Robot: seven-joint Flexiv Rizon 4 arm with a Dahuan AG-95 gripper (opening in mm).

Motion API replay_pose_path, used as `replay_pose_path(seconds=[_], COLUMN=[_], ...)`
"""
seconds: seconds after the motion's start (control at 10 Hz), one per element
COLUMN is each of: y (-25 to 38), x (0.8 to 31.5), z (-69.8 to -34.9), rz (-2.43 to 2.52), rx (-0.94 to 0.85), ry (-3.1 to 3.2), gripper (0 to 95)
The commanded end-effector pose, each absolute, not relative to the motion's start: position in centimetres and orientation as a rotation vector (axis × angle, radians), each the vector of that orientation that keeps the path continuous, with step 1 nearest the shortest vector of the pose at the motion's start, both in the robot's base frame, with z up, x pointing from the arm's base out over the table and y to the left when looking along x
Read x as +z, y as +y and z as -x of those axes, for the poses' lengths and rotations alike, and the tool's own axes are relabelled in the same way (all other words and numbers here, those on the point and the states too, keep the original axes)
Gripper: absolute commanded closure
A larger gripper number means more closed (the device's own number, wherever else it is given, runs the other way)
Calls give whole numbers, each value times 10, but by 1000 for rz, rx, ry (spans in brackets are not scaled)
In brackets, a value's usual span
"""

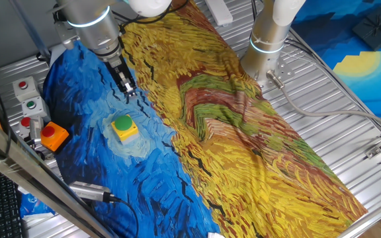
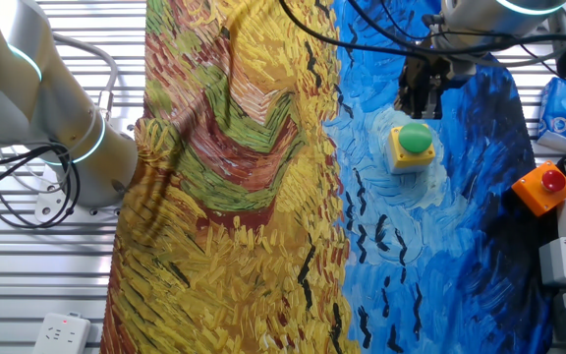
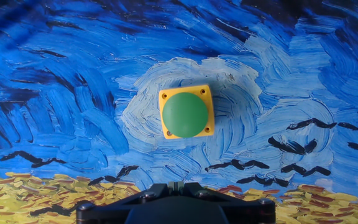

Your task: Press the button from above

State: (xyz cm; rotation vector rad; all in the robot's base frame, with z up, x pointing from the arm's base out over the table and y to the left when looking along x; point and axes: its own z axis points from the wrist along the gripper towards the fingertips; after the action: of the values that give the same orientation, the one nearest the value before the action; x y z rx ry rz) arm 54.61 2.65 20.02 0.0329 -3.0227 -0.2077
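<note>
One target: the button (image 1: 124, 125), green cap on a yellow box, sitting on the blue part of the painted cloth (image 1: 243, 132) that covers the bench (image 1: 336, 86).

One fixed view: the hand (image 1: 128, 89) hangs above the cloth, up and back from the button, well apart from it and not yet over the cap. A red button on an orange base (image 1: 53, 135) sits at the cloth's left edge, with small grey boxes (image 1: 30, 106) just behind it. Finger state: cannot tell, tips too small and dark.

Other fixed view: hand (image 2: 421, 98) is just behind the button (image 2: 414, 146), clearly above it, no contact. Red button (image 2: 548, 185) is off to the right, well apart. Still no readable gap between the fingertips.

Hand view: button (image 3: 186, 113) is near frame centre, slightly up from it, cap fully visible, box square to the frame. The dark hand body shows at the bottom edge; the closed fingertips are in shot, in the middle.

Judgement: approach stage, press not started.

Risks:
- Lateral offset not closed before descent: tips land on the yellow rim or cloth instead of the cap, no press.
- Off-centre hit on the cap could tip or skid the box, since it only rests on loose, wrinkled cloth.
- If the fingers open, they could straddle the cap and miss it.
- Too much downward travel loads the box and bench hard.
</note>
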Motion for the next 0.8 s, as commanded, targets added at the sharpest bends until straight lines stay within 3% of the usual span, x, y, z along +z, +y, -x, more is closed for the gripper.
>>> replay_pose_path(seconds=[0.1,0.8], y=[26,26], x=[200,200], z=[-546,-546], rz=[-38,-43], rx=[-204,-196], ry=[-3024,-3025], gripper=[950,950])
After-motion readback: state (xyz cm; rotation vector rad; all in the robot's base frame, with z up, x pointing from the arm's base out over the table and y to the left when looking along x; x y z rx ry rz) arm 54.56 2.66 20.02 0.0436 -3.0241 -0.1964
